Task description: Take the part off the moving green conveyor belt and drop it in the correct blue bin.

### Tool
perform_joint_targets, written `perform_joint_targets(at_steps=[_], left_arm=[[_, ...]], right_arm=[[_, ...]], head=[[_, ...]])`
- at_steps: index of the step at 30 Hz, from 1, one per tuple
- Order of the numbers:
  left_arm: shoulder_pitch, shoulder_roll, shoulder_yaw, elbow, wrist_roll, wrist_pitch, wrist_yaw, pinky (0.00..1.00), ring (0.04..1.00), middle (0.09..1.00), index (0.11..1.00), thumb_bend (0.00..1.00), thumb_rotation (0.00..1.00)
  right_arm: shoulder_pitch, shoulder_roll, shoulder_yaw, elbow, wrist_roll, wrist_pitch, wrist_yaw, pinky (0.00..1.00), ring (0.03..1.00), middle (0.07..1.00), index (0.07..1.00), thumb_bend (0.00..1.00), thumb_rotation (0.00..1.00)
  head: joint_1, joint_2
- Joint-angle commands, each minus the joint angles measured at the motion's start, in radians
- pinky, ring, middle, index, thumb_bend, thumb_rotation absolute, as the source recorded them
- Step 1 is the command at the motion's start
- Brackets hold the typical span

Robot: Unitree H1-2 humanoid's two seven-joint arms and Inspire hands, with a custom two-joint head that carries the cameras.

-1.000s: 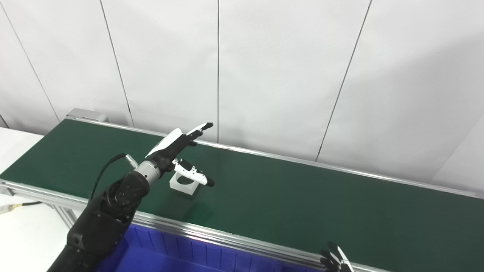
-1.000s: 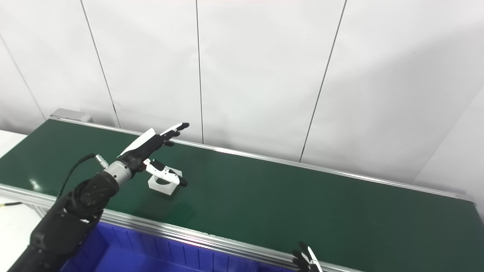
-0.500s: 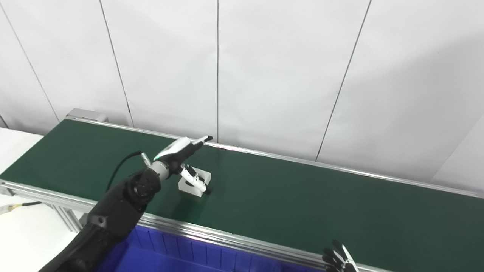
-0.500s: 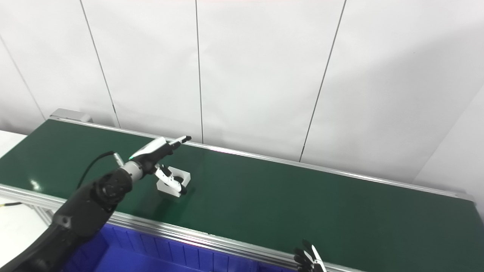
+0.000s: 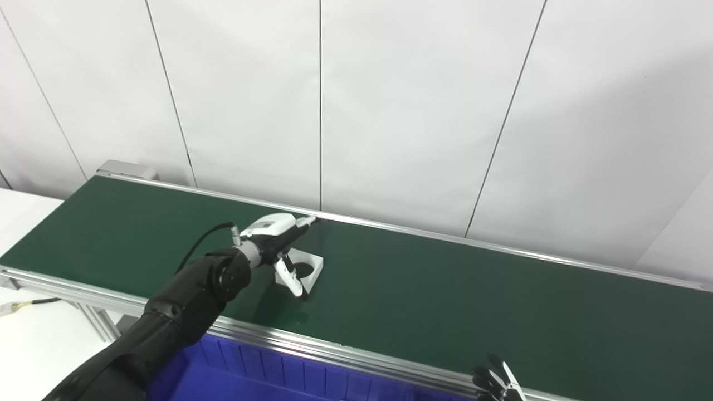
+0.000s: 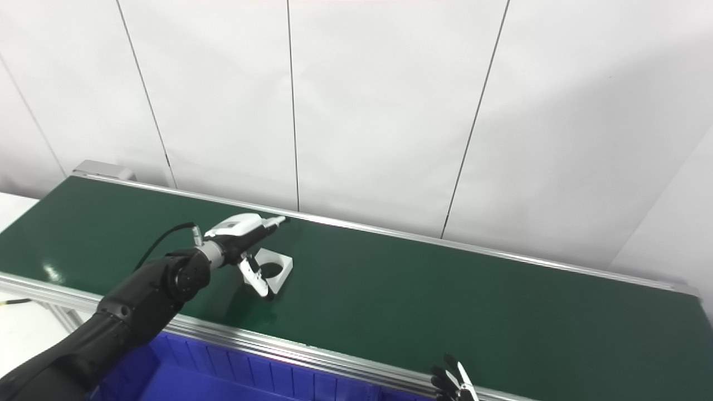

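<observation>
A white square part with a round hole (image 5: 305,269) lies on the green conveyor belt (image 5: 445,301) at middle left. My left hand (image 5: 280,239) is low over the part's left side and open. Its fingers (image 5: 301,221) stretch past the part's far edge, and the thumb (image 5: 289,276) points down at the near left edge. I cannot tell if it touches the part. Only the fingertips of my right hand (image 5: 496,381) show at the bottom edge, spread apart. The part also shows in the right eye view (image 6: 273,270).
A blue bin (image 5: 245,379) sits below the belt's near metal rail (image 5: 334,353) at bottom left. A white wall stands right behind the belt. A white table edge with a cable (image 5: 22,305) is at the far left.
The part has travelled right along the belt. My left hand has followed it, come down from well above the belt to the part's level, and the thumb has swung down along its near edge.
</observation>
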Motion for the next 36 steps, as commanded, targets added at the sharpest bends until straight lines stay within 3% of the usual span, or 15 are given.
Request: perform_joint_targets(at_steps=[1, 10, 16, 19, 21, 24, 25, 27, 30, 36], left_arm=[[-0.067, 0.015, -0.007, -0.013, 0.019, -0.008, 0.007, 1.0, 1.0, 1.0, 0.998, 0.92, 0.09], [-0.089, -0.024, -0.082, 0.013, 0.116, 0.025, 0.036, 0.99, 0.996, 1.0, 0.994, 0.88, 0.01], [-0.101, -0.083, -0.067, 0.089, 0.085, -0.009, 0.076, 0.77, 0.838, 0.886, 0.895, 0.72, 0.0], [-0.101, -0.103, -0.056, 0.108, 0.059, -0.049, 0.096, 0.67, 0.747, 0.806, 0.808, 0.66, 0.0], [-0.103, -0.114, -0.058, 0.111, 0.056, -0.045, 0.087, 0.61, 0.693, 0.756, 0.636, 0.57, 0.02], [-0.101, -0.129, -0.058, 0.104, 0.037, -0.026, 0.056, 0.58, 0.653, 0.708, 0.519, 0.52, 0.04], [-0.098, -0.133, -0.059, 0.099, 0.033, -0.021, 0.05, 0.52, 0.582, 0.61, 0.503, 0.52, 0.02], [-0.093, -0.137, -0.062, 0.091, 0.033, -0.02, 0.041, 0.42, 0.484, 0.508, 0.492, 0.52, 0.0], [-0.091, -0.135, -0.07, 0.088, 0.034, -0.024, 0.034, 0.46, 0.525, 0.526, 0.473, 0.51, 0.0], [-0.092, -0.128, -0.06, 0.06, 0.027, -0.006, 0.013, 0.42, 0.489, 0.513, 0.475, 0.52, 0.0]], right_arm=[[-0.009, 0.006, -0.003, -0.044, -0.005, -0.039, -0.002, 0.79, 0.852, 0.878, 0.963, 0.82, 0.23], [0.013, 0.006, -0.016, -0.098, -0.003, -0.009, 0.0, 0.79, 0.854, 0.88, 0.963, 0.8, 0.24], [0.03, 0.005, -0.034, -0.129, 0.0, -0.001, -0.004, 0.78, 0.841, 0.871, 0.955, 0.81, 0.24], [0.039, 0.006, -0.042, -0.144, -0.001, 0.007, -0.002, 0.77, 0.836, 0.867, 0.952, 0.81, 0.24], [0.042, 0.007, -0.046, -0.15, -0.005, 0.005, -0.002, 0.76, 0.828, 0.861, 0.953, 0.81, 0.25], [0.046, 0.009, -0.05, -0.16, -0.004, 0.002, -0.003, 0.75, 0.822, 0.855, 0.951, 0.81, 0.25], [0.047, 0.01, -0.051, -0.163, -0.003, 0.004, -0.003, 0.75, 0.822, 0.855, 0.951, 0.81, 0.24], [0.048, 0.011, -0.053, -0.165, -0.003, 0.004, -0.004, 0.75, 0.819, 0.852, 0.948, 0.82, 0.24], [0.047, 0.014, -0.053, -0.165, -0.01, 0.006, -0.004, 0.75, 0.818, 0.85, 0.947, 0.81, 0.25], [0.037, 0.024, -0.054, -0.158, -0.027, 0.006, -0.008, 0.74, 0.81, 0.846, 0.944, 0.82, 0.25]], head=[[0.003, 0.01], [0.016, 0.049], [0.027, 0.074], [0.03, 0.08], [0.033, 0.084], [0.028, 0.093], [0.028, 0.094], [0.027, 0.094], [0.026, 0.093], [0.013, 0.09]])
